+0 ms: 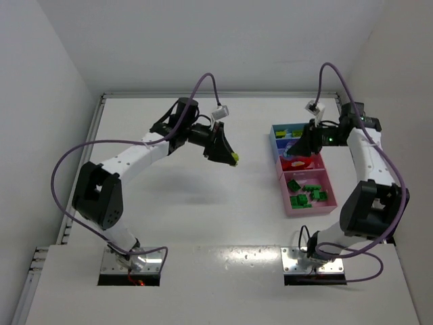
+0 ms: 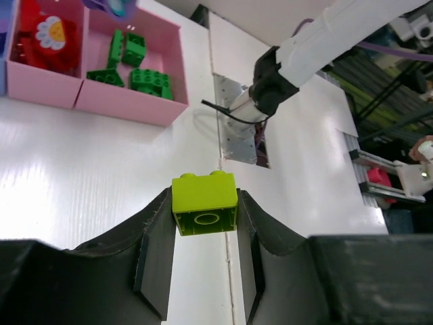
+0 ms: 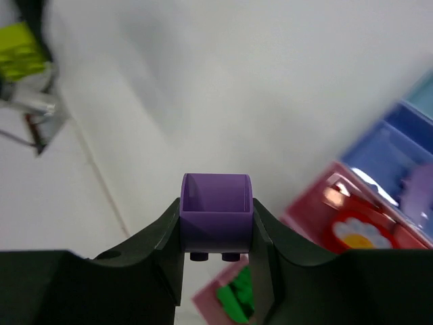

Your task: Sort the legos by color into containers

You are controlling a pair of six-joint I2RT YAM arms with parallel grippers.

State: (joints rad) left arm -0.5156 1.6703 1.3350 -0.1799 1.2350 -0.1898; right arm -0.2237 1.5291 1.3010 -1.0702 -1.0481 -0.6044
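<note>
The left gripper (image 2: 204,208) has its jaws drawn in tight on a yellow-green brick (image 2: 204,193). One finger presses each side of the brick, whose studs point away from the wrist and whose round underside socket faces the camera. In the top view this gripper hangs above the bare white table (image 1: 203,223) near its middle, well apart from the trays. The right gripper (image 3: 216,218) is likewise clamped on a purple brick (image 3: 216,203), pinched between both fingers with its hollow side toward the camera and two small dark studs showing beneath. From above, it sits over the far end of the tray row at the right of the table. Four trays stand there touching, in a line running away from the arms. The near pink tray (image 2: 128,107) holds several green bricks (image 2: 150,80), some flat and some tipped on edge. The next pink tray (image 2: 40,91) holds red pieces (image 2: 30,51) and a white flower piece (image 2: 51,30) with a yellow centre. The blue tray (image 1: 273,139) beyond it holds purple pieces, its contents partly hidden by the right gripper, and a light-blue tray with yellow-green bricks lies farthest.
</note>
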